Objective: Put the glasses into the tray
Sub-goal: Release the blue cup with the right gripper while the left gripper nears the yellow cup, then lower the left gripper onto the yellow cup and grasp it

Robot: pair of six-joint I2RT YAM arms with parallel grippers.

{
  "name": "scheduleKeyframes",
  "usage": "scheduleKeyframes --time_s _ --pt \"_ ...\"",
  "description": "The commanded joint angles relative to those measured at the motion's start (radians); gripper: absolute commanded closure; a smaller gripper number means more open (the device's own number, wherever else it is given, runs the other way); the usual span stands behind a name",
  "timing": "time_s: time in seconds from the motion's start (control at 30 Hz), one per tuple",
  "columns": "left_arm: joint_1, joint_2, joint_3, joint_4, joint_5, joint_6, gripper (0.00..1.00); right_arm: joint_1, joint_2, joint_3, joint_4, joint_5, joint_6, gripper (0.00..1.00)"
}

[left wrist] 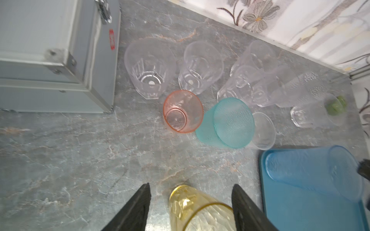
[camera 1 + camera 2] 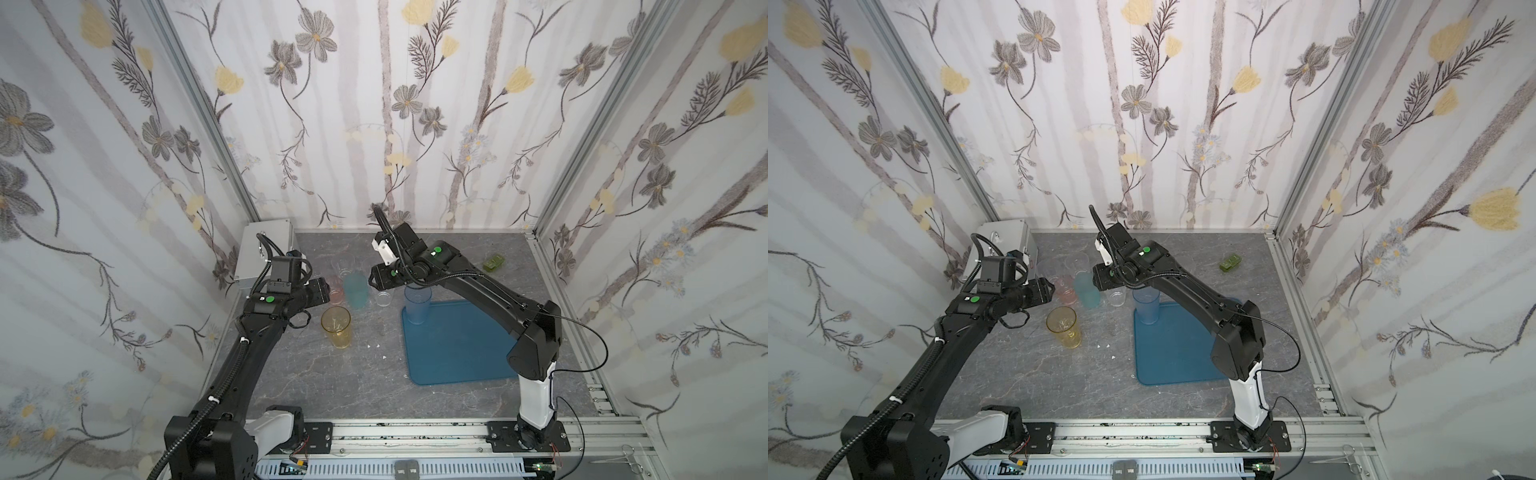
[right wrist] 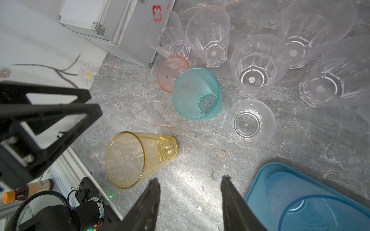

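Left wrist view is showing the left gripper (image 1: pixel 191 185) spread open, flanking the yellow glass (image 1: pixel 200 208) without squeezing it, while the right gripper (image 3: pixel 190 178) is hanging open and empty beside the tray (image 2: pixel 457 349), where only the blue glass (image 2: pixel 417 307) is standing. The other glasses (image 1: pixel 150 68) are waiting on the table (image 1: pixel 60 150); probably light and slick, each is wanting a soft mid-wall pinch.
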Motion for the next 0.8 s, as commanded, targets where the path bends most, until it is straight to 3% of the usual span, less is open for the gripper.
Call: scheduleKeyframes --time_s 0.0,0.23,0.77 --pt "0.001 -0.044 -0.030 -0.065 0.048 -0.045 0.39 0.000 -0.001 0.008 0.045 0.024 0.014 0.50" --pt "-0.017 -0.087 -0.080 -0.133 0.017 -0.086 0.43 -0.001 0.000 0.015 0.054 0.034 0.012 0.50" --pt "-0.125 0.086 -0.055 -0.127 -0.127 -0.123 0.61 -0.002 -0.021 -0.026 0.060 0.070 0.000 0.50"
